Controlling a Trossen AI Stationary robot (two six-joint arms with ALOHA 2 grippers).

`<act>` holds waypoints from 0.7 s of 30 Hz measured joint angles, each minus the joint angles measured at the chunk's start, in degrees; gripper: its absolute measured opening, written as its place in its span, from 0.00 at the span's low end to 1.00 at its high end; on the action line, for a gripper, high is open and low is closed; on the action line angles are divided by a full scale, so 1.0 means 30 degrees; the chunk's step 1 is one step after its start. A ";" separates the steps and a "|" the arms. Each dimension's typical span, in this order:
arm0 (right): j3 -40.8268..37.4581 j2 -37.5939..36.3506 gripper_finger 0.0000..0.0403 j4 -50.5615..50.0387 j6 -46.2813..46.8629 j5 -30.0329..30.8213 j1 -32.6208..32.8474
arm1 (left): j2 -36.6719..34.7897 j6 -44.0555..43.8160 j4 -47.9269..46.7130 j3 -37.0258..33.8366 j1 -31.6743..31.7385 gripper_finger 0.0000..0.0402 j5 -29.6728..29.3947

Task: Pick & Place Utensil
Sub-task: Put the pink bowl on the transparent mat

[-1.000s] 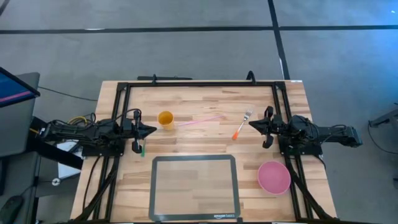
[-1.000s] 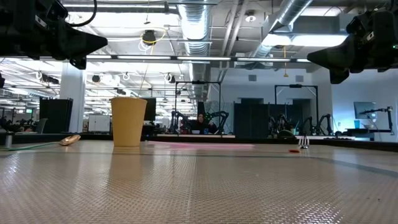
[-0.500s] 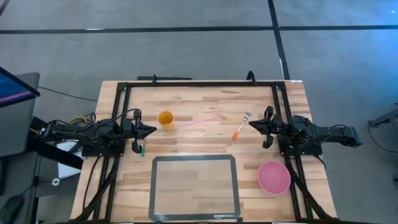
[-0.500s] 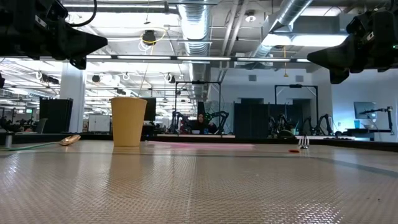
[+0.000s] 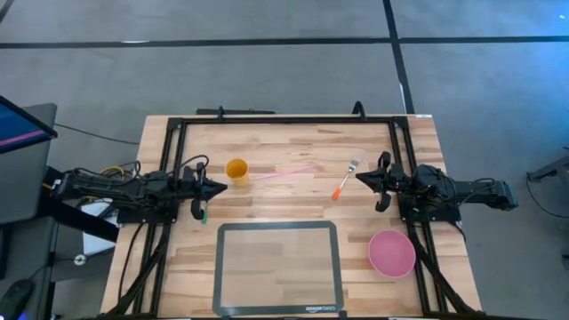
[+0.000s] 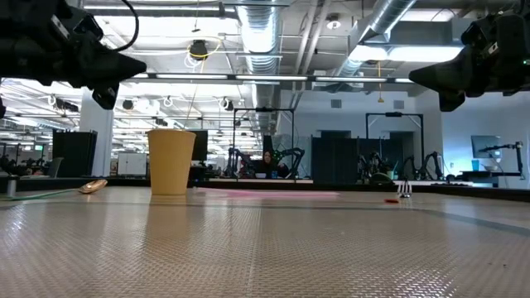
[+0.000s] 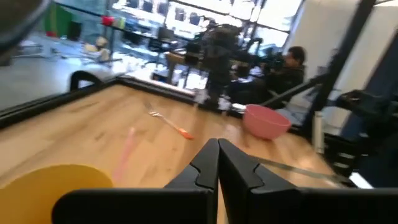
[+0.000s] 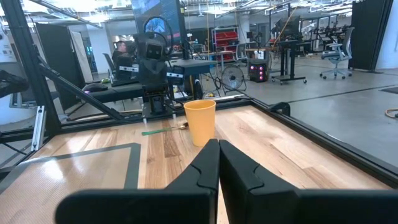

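I have the fork (image 5: pixel 346 178) with the orange handle lying flat on the wooden table (image 5: pixel 293 200), tines toward the far edge, just off the tip of the right gripper (image 5: pixel 360 178) and not touching it. That gripper hangs above the wood at the table's right side, and from its wrist camera I see its two fingers pressed together, clenched on nothing. The left gripper (image 5: pixel 220 187) sits opposite at the left side, likewise pinched shut and empty, its tip just beside the yellow cup (image 5: pixel 236 169).

Open wood runs between the two grippers, broken only by a pale pink straw (image 5: pixel 286 172) lying between the cup and the fork. The near middle is taken by a grey mat (image 5: pixel 278 268) with a dark border; the pink bowl (image 5: pixel 392 252) stands just to its right, near the front right corner. A black frame (image 5: pixel 284 118) rails the far edge and both sides, so the arms reach in over it.

A green-handled item (image 5: pixel 203 213) lies under the left arm, mostly covered, and I cannot tell what it is. In the low view the fork (image 6: pixel 403 190) is a tiny shape far off.
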 joint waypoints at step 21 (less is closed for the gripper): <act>-0.0003 -0.0003 0.00 0.0026 0.0004 0.0003 0.0029 | 0.2728 -0.1069 0.1967 0.0000 -0.0007 0.21 0.1287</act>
